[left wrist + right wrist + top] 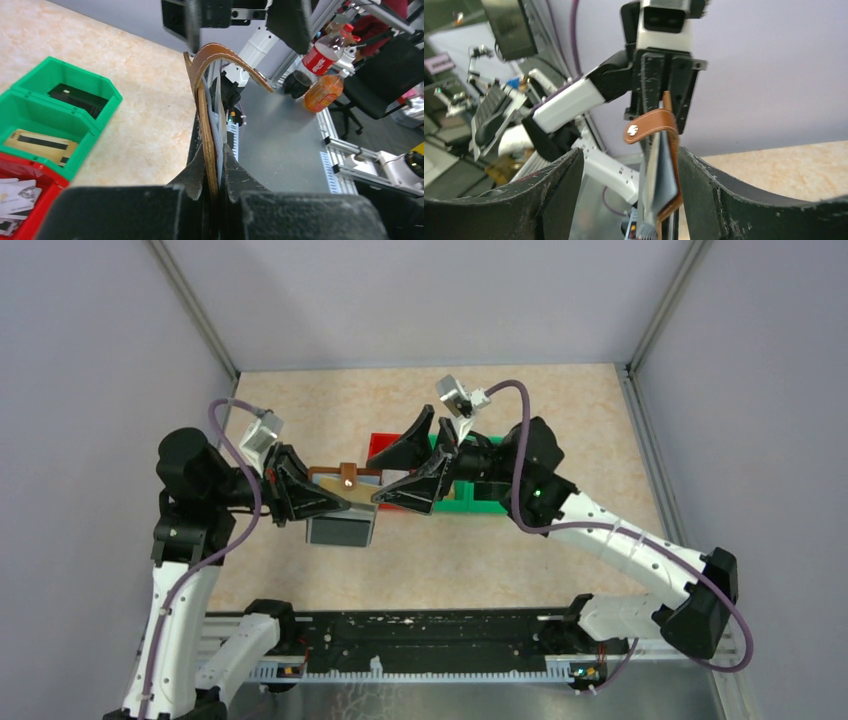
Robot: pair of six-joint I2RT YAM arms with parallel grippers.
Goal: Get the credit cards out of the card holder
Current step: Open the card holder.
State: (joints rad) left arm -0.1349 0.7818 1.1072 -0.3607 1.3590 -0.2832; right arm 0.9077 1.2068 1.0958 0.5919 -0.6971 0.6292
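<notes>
My left gripper (212,167) is clamped tight on the lower edge of the card holder (202,117) and holds it upright in the air, its snap tab (646,131) curling over the far end. My right gripper (630,155) stands wide, one finger on each side of the holder's free end, and I see no contact with it. Off to the left gripper's side on the table sits a green bin (107,92) with a gold card (42,142) in one compartment and a dark card (75,97) in the next. Just beside it, a red bin (47,192) holds white cards (17,197). I cannot tell whether any cards sit inside the holder.
</notes>
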